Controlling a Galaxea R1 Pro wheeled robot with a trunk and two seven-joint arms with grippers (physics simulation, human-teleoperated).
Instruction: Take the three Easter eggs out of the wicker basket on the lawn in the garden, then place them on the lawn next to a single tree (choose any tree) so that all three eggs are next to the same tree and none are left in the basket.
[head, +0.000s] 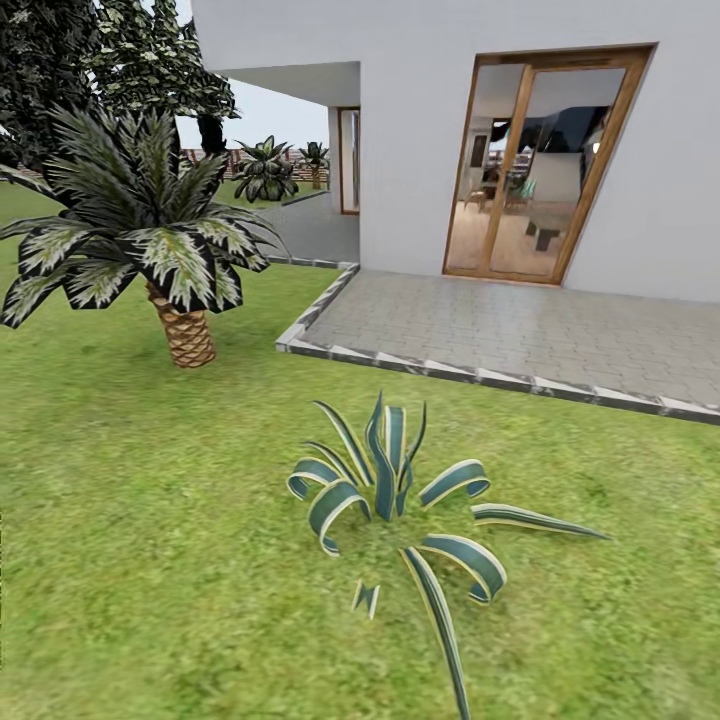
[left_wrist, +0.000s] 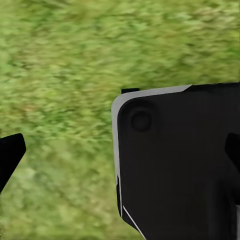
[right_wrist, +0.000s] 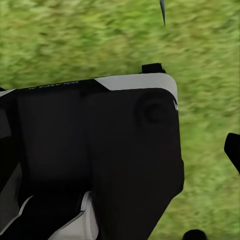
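Lawn (head: 150, 520): striped agave (head: 400, 500) in front, short palm (head: 150, 250) beyond.
Paving (head: 520, 330): before white house (head: 430, 130).
Hands: both open, holding nothing.

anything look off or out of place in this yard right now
Nothing stands out. The striped-leaf plant sits upright on the lawn, the short palm stands straight, and the paved patio edge looks intact.

Base (left_wrist: 175, 165) — black rounded panel, pale grey top edge, round recessed screw (left_wrist: 140, 120); black finger tips at frame edges.
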